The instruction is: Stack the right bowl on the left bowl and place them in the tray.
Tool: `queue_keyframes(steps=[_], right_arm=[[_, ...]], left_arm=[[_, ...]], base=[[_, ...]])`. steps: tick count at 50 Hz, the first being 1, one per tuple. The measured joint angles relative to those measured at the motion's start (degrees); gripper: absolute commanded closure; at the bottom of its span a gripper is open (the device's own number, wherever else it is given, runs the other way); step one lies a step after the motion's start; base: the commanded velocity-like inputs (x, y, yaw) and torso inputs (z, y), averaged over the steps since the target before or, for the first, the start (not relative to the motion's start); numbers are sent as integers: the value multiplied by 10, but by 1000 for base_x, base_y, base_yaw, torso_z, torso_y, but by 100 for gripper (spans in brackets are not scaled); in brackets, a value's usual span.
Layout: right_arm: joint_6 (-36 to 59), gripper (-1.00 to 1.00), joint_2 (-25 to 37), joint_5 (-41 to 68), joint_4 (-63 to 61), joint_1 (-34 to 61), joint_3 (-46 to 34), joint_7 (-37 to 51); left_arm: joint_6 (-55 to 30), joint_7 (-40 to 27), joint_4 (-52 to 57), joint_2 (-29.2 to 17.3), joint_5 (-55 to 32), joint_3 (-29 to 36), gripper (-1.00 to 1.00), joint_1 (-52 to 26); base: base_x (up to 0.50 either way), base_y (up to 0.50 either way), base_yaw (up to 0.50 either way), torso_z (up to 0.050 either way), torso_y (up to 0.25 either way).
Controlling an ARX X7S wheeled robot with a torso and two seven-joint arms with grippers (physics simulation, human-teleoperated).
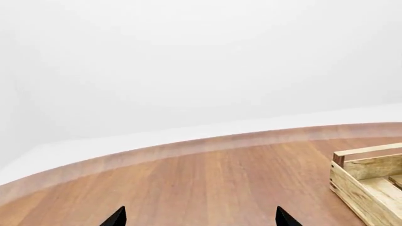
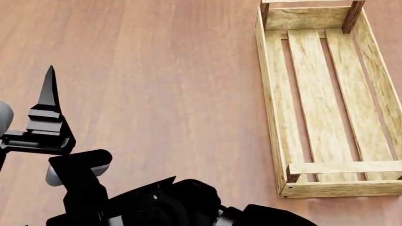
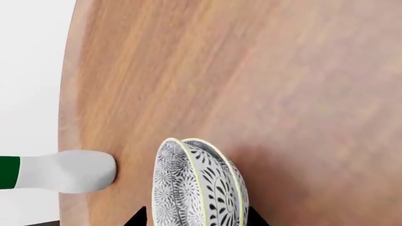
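Reddish-brown wood planking forms the table (image 2: 157, 70), whose curved edge meets a plain white background in the left wrist view. The tray (image 2: 326, 103), a long light-wood crate with a slatted bottom, lies on the surface toward the right side of the head view, with nothing inside it. The left gripper (image 1: 199, 220) shows two dark fingertips set well apart over bare wood, clear of the tray's corner. The right gripper (image 3: 196, 220) has its jaws pinching two nested patterned bowls (image 3: 197, 183), held on edge above the table near its edge. A white-and-green cylinder (image 3: 60, 172) lies beside that edge.
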Motion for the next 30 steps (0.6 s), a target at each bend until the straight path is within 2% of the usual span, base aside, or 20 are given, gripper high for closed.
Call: queue_keyframes(steps=[14,30], right_arm=[[-22,-100,0,17,0,10,-32,-7],[-36,-100,-1,21,6,14,-55,-20]], left_arm=[[2,-4,2,-4,-2,2,-100,2],[15,-5,3,-13,7,18,-100,6]], base=[[0,0,0,0,-10],[0,0,0,0,-250]])
